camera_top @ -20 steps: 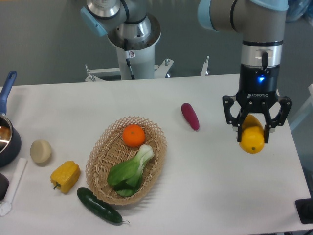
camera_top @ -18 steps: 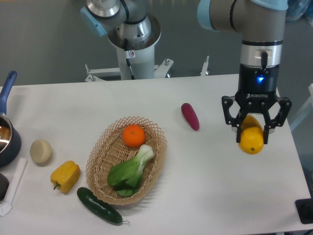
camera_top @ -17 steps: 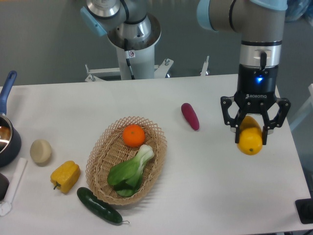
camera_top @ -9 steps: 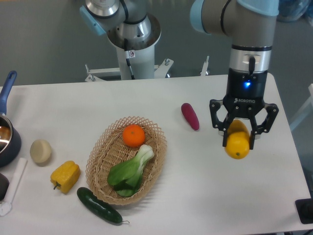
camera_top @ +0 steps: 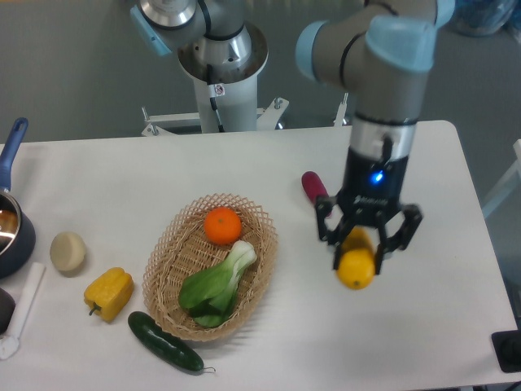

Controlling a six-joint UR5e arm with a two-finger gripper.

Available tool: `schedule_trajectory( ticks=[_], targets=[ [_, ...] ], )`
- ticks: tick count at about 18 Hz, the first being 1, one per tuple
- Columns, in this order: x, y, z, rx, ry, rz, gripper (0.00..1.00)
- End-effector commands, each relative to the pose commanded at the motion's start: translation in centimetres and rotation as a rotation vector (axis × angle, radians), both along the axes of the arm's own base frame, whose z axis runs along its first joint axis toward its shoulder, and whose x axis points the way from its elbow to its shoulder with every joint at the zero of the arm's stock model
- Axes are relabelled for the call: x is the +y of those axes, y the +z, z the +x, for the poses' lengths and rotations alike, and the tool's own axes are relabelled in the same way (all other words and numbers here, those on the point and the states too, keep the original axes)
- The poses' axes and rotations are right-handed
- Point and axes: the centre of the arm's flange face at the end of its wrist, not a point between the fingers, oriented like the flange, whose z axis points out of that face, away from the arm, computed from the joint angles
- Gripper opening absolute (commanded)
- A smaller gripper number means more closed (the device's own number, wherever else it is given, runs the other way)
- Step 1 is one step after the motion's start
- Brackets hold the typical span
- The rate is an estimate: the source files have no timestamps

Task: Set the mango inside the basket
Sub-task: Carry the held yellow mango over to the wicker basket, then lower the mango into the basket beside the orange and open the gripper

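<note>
Camera view: hand (camera_top: 357, 259) grips mango (camera_top: 356, 266) above table (camera_top: 423, 326), right of basket (camera_top: 162, 285). Basket holds orange (camera_top: 222, 226) & bok choy (camera_top: 213, 285). Purple veg (camera_top: 312, 184) behind arm; cucumber (camera_top: 164, 342), yellow pepper (camera_top: 108, 293) nr basket's left-front side.

White table (camera_top: 203, 167), grey wall (camera_top: 73, 65) behind — even, soft light

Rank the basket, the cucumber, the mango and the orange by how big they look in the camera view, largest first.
1. basket
2. cucumber
3. mango: held raised, nearer the camera and partly hidden by the jaws
4. orange
</note>
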Motion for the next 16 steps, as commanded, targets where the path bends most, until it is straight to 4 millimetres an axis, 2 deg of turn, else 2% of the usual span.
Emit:
schedule_trajectory(
  ticks=[2, 4, 9, 12, 16],
  targets=[
    [2.3, -1.0, 2.6, -0.012, -0.045, -0.016, 0.33],
    [3.5, -2.0, 4.6, -0.033, -0.052, -0.034, 0.33],
    [6.0, -5.6, 11.5, -0.103, -0.125, -0.086, 0.33],
    [6.1, -8.4, 15.3, -0.121, -0.166, -0.149, 0.33],
    [6.0, -9.5, 17.0, -0.116, -0.192, -0.184, 0.33]
  ],
)
